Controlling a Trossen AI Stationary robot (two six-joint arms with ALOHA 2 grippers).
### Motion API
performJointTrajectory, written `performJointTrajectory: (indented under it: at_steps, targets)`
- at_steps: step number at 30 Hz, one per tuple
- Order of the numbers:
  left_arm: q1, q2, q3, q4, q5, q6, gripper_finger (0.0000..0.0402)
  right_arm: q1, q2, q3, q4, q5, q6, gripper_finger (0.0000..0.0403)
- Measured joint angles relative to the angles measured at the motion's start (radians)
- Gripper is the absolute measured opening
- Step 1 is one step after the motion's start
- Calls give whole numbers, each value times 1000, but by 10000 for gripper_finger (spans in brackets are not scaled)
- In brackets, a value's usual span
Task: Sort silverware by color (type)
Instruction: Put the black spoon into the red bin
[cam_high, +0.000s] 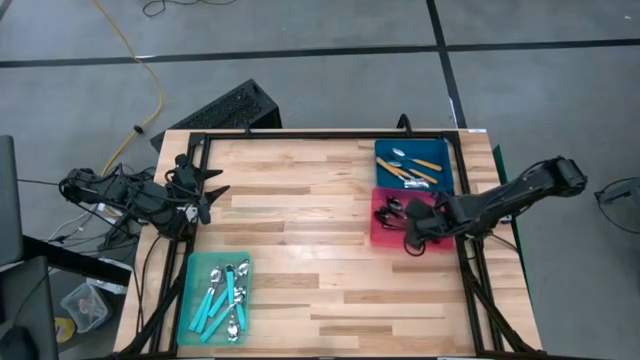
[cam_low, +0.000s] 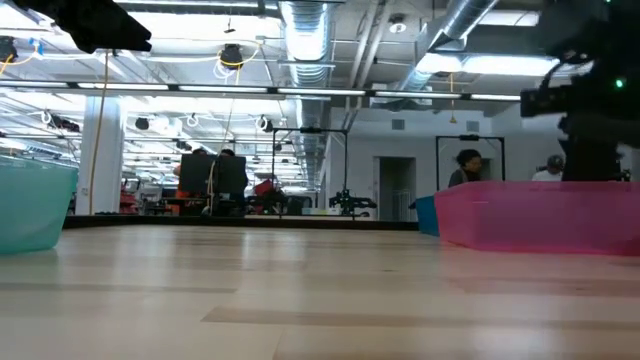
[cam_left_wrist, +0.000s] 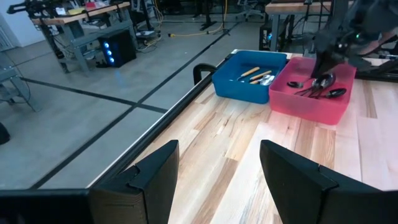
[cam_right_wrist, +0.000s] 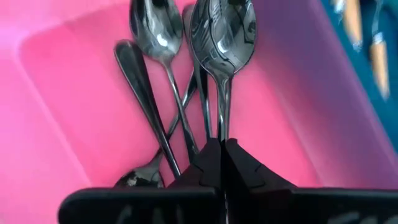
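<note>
Several dark metal spoons (cam_right_wrist: 158, 74) lie in the pink tray (cam_high: 385, 235). My right gripper (cam_right_wrist: 222, 152) is down inside this tray (cam_right_wrist: 56, 124), shut on one dark spoon (cam_right_wrist: 227, 37). Orange-handled spoons (cam_high: 415, 170) lie in the blue tray (cam_high: 383, 150). Teal-handled spoons (cam_high: 225, 300) lie in the teal tray (cam_high: 195, 270). My left gripper (cam_left_wrist: 217, 162) waits open above the table's left edge (cam_high: 205, 195), touching nothing. My right gripper pinches a dark metal spoon by its handle (cam_right_wrist: 222, 127) between the two shut fingers (cam_right_wrist: 205, 165), which lie along the handle. The spoon's bowl (cam_right_wrist: 230, 31) points away from the gripper, over the other spoons. Whether it is lifted clear of the tray I cannot tell.
The blue tray (cam_left_wrist: 245, 78) stands right beside the pink tray (cam_left_wrist: 317, 102) at the table's far right. The teal tray (cam_low: 30, 205) sits near the left front. A black frame rail (cam_high: 300, 135) borders the table. Bare wood (cam_high: 320, 250) lies between the trays.
</note>
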Motion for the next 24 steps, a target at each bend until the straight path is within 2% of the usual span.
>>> performJointTrajectory:
  at_steps: [10, 24]
  targets:
    - [0, 0, 0, 0, 0, 0, 213, -3, 1, -119, 135, -1, 7, 39]
    - [0, 0, 0, 0, 0, 0, 213, -43, 1, -139, 152, 0, 55, 98]
